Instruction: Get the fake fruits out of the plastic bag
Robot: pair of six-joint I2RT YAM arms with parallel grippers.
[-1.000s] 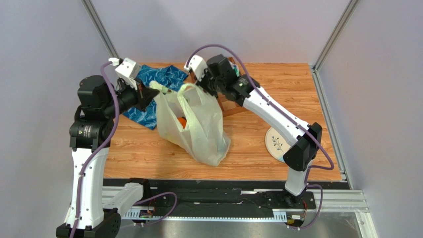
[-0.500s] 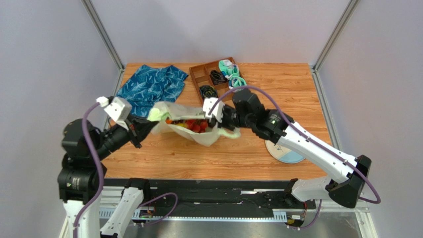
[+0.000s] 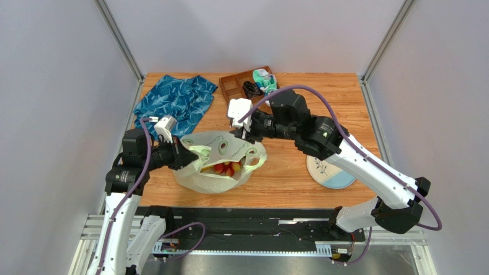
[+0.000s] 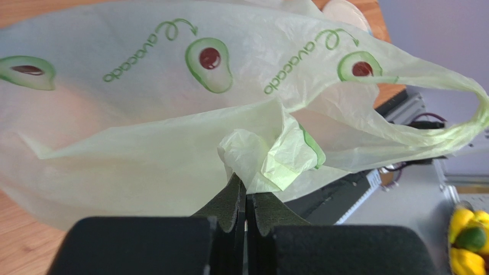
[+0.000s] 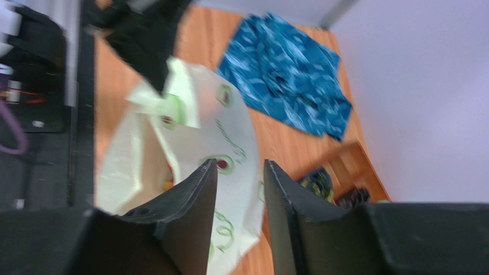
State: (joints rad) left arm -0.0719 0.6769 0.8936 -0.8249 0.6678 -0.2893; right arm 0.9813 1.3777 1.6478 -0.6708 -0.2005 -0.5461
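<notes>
The plastic bag [image 3: 229, 150], pale and printed with avocados, lies slumped on the wooden table with its mouth toward the near edge. Red and orange fake fruits [image 3: 225, 169] show inside the mouth. My left gripper [image 3: 191, 157] is at the bag's left end. In the left wrist view that left gripper [image 4: 245, 192] is shut on a bunched fold of the plastic bag [image 4: 172, 114]. My right gripper [image 3: 243, 135] hovers over the bag's far edge. In the right wrist view the right gripper [image 5: 241, 172] is open with nothing between its fingers, and the plastic bag [image 5: 218, 137] lies below.
A blue patterned cloth [image 3: 175, 100] lies at the back left. A wooden tray [image 3: 234, 87] with cords and rolled socks [image 3: 265, 79] stands at the back. A round plate [image 3: 330, 172] sits right of the bag. A yellow-green lump [image 4: 468, 243] shows at the left wrist view's lower right.
The bag came down from hanging between both grippers to lying on the table. My right gripper opened, let go of the bag and drew back. My left gripper kept its hold and moved lower.
</notes>
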